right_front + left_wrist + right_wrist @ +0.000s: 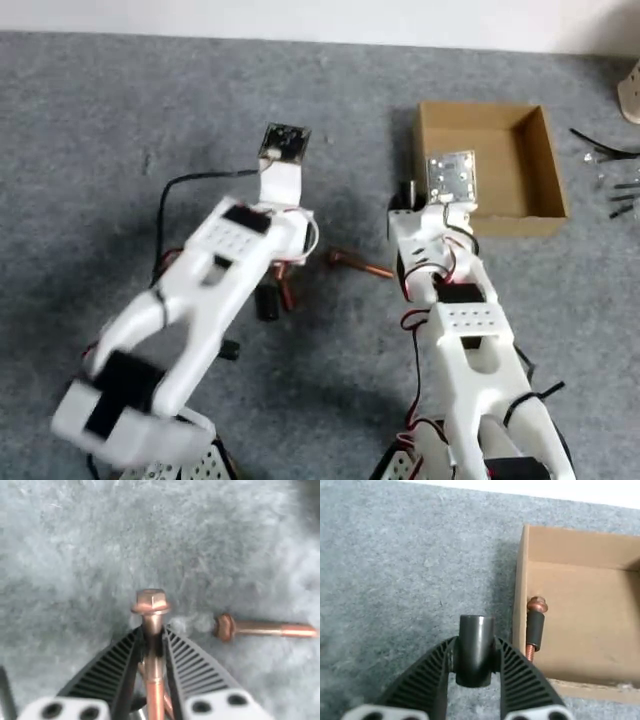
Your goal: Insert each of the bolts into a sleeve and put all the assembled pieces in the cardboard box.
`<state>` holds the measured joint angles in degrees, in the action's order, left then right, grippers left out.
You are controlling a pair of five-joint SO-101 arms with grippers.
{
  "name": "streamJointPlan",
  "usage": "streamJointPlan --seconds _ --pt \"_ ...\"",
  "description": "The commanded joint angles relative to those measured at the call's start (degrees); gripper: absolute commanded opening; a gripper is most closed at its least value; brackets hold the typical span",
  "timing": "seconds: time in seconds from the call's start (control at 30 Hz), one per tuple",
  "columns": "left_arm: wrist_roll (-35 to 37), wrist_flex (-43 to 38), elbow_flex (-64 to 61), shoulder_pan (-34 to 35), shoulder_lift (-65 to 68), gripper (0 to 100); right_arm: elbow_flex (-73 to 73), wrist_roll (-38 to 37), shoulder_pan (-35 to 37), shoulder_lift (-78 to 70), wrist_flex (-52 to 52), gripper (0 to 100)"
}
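My left gripper (152, 632) is shut on a copper bolt (151, 611), held by its shank with the hex head past the fingertips, above the grey carpet. A second copper bolt (265, 628) lies flat on the carpet close by, and it lies between the two arms (360, 265). My right gripper (475, 645) is shut on a black sleeve (476, 647), open end up, just outside the left wall of the cardboard box (522, 580). One bolt-in-sleeve piece (536, 625) rests inside the box against that wall. The held sleeve (408, 192) stands beside the box (545, 160).
Small dark tools and screws (615, 185) lie on the carpet to the right of the box. A dark piece (268, 300) sits under the left arm next to the held bolt. Cables trail from both arms.
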<state>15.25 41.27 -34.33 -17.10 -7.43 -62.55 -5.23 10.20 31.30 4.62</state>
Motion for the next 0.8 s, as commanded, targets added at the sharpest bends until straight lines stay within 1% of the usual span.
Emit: streamJointPlan --seconds 0.0,0.17,0.3,0.37,0.47,0.6,0.7,0.77 --pt "-5.10 -7.47 -8.40 1.01 -14.37 0 0.57 -0.70 0.66 2.42 -1.89 0.5" --pt "-13.27 -18.99 -22.64 0.84 -27.65 0 0.57 -0.53 0.75 2.42 -1.89 0.5" --pt "-16.79 -24.35 -30.02 1.10 -35.82 0 0.48 -0.62 1.63 2.42 -1.89 0.5" --pt "-16.79 -25.49 -32.40 1.19 -39.08 0 -0.40 -0.79 2.15 2.59 -2.07 0.5" --pt "-16.79 -25.58 -34.59 1.27 -43.30 0 -4.00 -0.79 2.68 6.29 -5.14 0.5" --pt "-16.79 -26.81 -37.76 1.27 -48.57 0 -11.65 -0.79 2.77 16.57 -9.80 0.5" --pt "-16.70 -28.66 -40.48 1.27 -52.79 0 -16.22 -0.79 3.03 23.34 -10.51 0.5" --pt "-16.70 -29.63 -42.24 1.27 -55.78 0 -18.24 -0.88 4.62 27.03 -10.51 0.5"
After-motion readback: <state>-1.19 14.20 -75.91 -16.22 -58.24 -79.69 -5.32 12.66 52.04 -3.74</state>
